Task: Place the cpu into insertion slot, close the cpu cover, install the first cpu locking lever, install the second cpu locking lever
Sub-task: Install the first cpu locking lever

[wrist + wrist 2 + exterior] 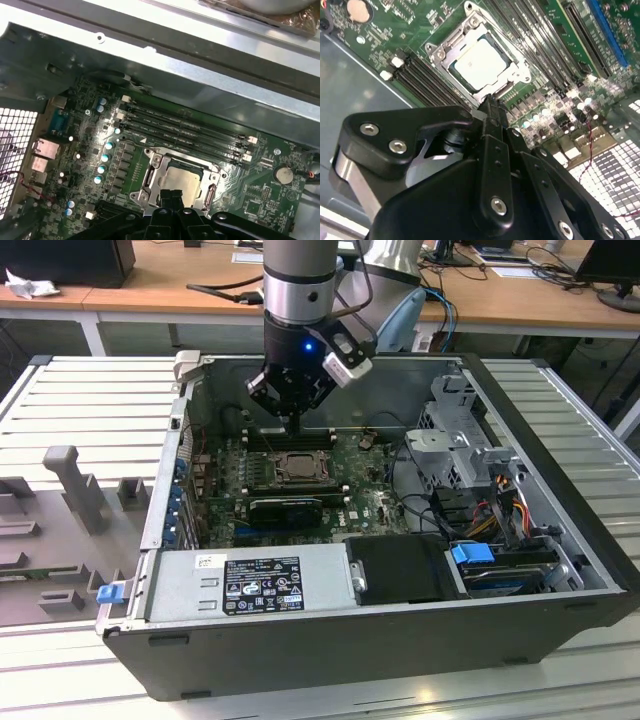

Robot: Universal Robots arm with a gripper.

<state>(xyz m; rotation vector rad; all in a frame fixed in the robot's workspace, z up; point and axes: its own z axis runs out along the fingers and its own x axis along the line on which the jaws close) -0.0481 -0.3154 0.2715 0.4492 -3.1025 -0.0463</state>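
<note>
Our tool [492, 107] hangs with its fingers pressed together, gripping nothing, tips just above the insertion slot [451, 47]. Directly beneath them the cpu [481, 62] lies seated, framed by the cpu cover [517, 75]. We judge the chip light, stiff, fragile; hold edges only.

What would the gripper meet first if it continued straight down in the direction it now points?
Probably the edge of the cpu cover around the cpu, or the insertion slot's rim; the gripper hangs just above that edge, though depth is unclear.
</note>
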